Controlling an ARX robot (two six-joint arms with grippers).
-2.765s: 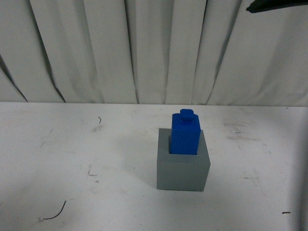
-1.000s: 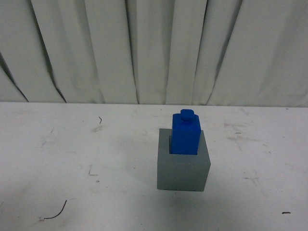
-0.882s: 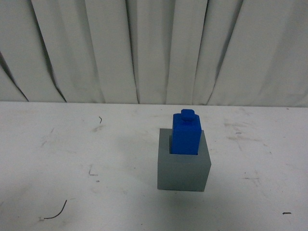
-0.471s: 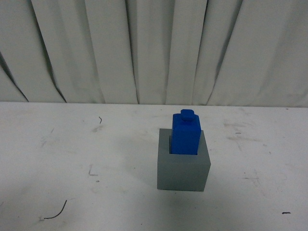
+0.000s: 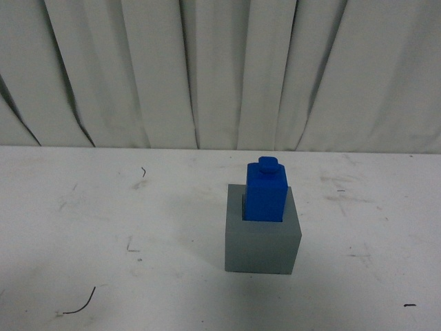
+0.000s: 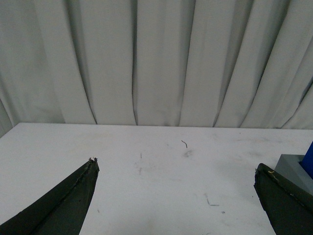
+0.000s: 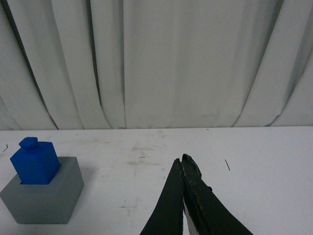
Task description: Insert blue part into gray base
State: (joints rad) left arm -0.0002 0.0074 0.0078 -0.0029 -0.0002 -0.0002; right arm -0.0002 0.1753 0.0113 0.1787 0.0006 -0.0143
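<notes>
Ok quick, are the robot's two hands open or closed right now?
Left gripper: open, holding nothing.
Right gripper: closed, holding nothing.

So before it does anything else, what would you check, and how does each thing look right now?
1. Blue part standing in the gray base recess: ok.
2. Part upright: ok.
3. Part pushed fully down: cannot tell.
4. Left gripper open, holding nothing: ok.
5. Right gripper shut, empty, away from the base: ok.
6. Both arms out of the front view: ok.
</notes>
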